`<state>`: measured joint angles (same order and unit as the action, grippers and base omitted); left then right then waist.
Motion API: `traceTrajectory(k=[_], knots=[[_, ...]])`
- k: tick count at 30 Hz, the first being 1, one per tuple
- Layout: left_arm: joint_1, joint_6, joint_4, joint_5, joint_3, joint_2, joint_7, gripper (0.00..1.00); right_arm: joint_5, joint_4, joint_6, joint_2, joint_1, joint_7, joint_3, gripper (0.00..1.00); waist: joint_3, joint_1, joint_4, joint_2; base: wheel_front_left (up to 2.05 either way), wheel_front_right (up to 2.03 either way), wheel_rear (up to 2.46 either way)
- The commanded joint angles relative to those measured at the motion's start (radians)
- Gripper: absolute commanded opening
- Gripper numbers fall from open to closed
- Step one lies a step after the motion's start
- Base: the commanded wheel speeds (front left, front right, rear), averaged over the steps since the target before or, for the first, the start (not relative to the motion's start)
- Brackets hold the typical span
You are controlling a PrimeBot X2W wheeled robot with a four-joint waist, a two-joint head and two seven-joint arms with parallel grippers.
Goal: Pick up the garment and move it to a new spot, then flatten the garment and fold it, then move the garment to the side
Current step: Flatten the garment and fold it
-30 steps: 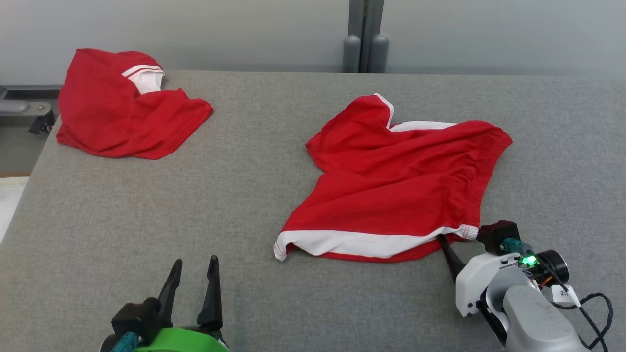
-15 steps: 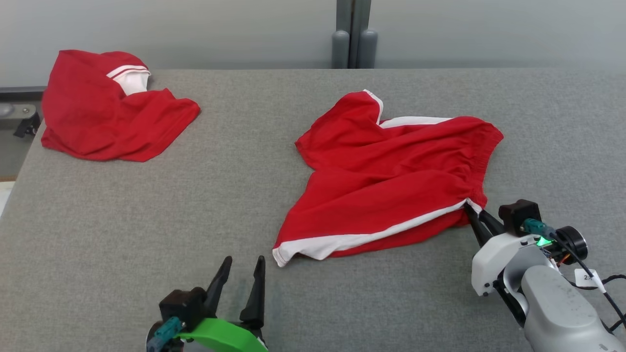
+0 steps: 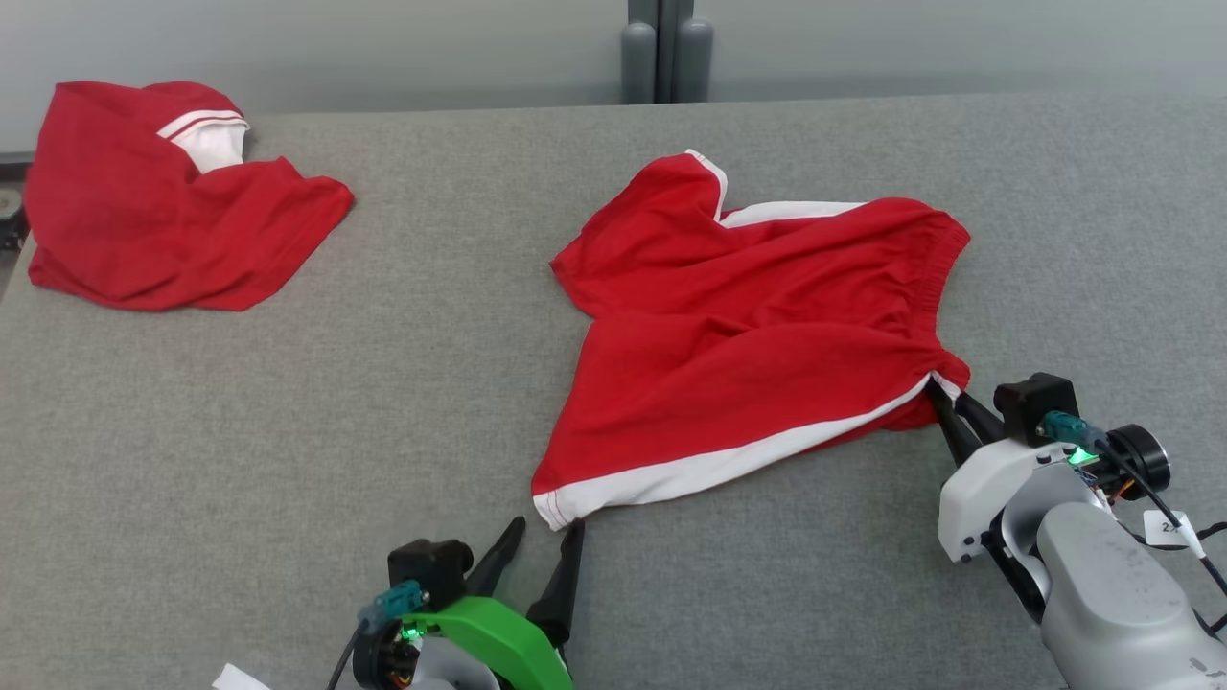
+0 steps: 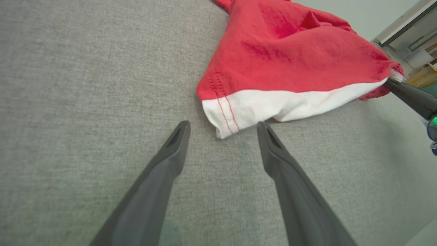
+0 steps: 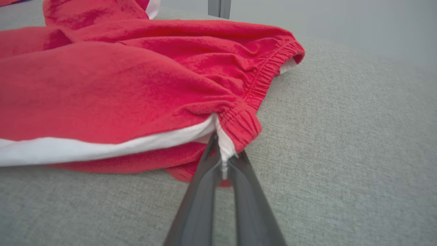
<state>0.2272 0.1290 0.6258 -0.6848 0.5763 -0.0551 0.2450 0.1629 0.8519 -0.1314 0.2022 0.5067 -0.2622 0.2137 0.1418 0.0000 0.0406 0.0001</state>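
The garment is a pair of red shorts with white side stripes, spread crumpled on the grey table right of centre. My right gripper is shut on the waistband corner of the garment, white trim pinched between its fingers. My left gripper stands open just short of the garment's near-left hem corner, which lies between and beyond its fingertips, untouched.
A second red garment lies bunched at the table's far left corner. A grey post stands behind the table against a pale wall. Bare grey tabletop stretches between the two garments and along the near edge.
The right gripper closed on the waistband corner and drew it rightward, straightening the white stripe. The left gripper came right and forward to the hem corner. The camera shifted too.
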Motion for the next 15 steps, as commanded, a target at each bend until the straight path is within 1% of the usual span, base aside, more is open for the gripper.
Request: traceTrajectory(k=[1, 4, 8, 15], knots=[[0.028, 0.003, 0.014, -0.011, 0.005, -0.007, 0.006, 1.00, 0.007, -0.003, 0.001, 0.006, 0.013, -0.004, 0.002, 0.00, 0.013, 0.0000, -0.011, -0.0001, 0.00, 0.00, 0.00], [0.056, 0.003, 0.040, -0.031, 0.027, -0.007, 0.014, 1.00, 0.007, -0.005, 0.001, 0.006, 0.019, -0.003, 0.005, 0.00, 0.023, 0.0000, -0.019, -0.0001, 0.00, 0.00, 0.00], [0.071, 0.003, 0.040, -0.062, 0.056, -0.007, 0.020, 1.00, 0.007, -0.006, 0.001, 0.005, 0.022, -0.003, 0.008, 0.00, 0.029, 0.0000, -0.025, -0.0001, 0.00, 0.00, 0.00], [0.031, 0.003, -0.042, -0.055, 0.050, -0.022, 0.020, 1.00, -0.002, -0.011, 0.001, -0.003, 0.019, -0.003, -0.003, 0.00, 0.028, 0.0000, -0.026, -0.0001, 0.00, 0.00, 0.00]])
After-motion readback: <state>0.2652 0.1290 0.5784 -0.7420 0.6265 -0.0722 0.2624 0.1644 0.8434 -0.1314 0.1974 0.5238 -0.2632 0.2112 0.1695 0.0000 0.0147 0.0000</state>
